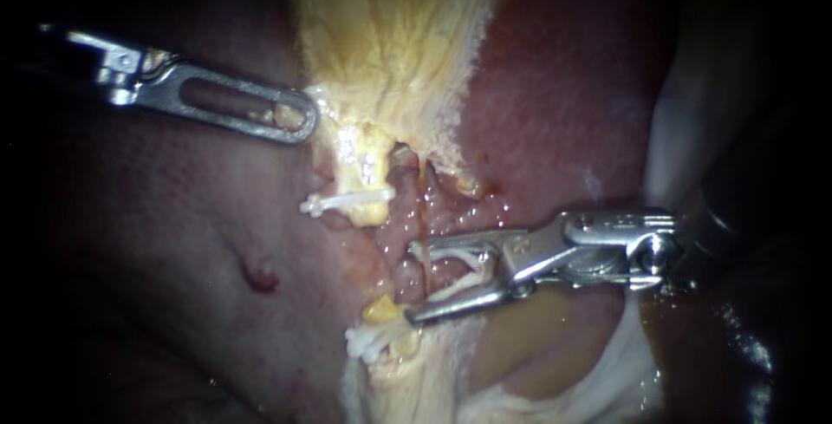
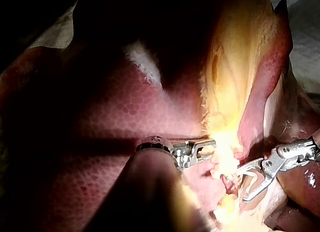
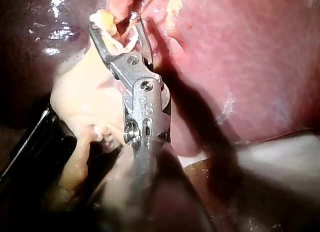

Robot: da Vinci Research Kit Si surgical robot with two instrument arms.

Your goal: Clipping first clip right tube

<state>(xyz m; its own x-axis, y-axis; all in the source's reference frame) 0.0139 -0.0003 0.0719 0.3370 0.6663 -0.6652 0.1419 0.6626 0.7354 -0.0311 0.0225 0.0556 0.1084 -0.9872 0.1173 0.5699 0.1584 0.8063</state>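
Broad dark liver (image 1: 173, 242) lay under everything. Pale limp gallbladder (image 1: 390, 34) hung above; left tool (image 1: 305, 120) clenched on its edge. Opposite, right tool (image 1: 412, 283) stood spread astride the right tube (image 1: 404, 268), gripping an open white clip (image 1: 459, 257). Tube judged thin, soft, slippery, tearable: take it square across its bare middle. Nearby, upper clip (image 1: 347, 201) and lower clip (image 1: 371, 339) on neighbouring tube (image 1: 373, 177) crowded the approach

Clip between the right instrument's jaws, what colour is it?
The clip is white; the endoscope view shows it best.
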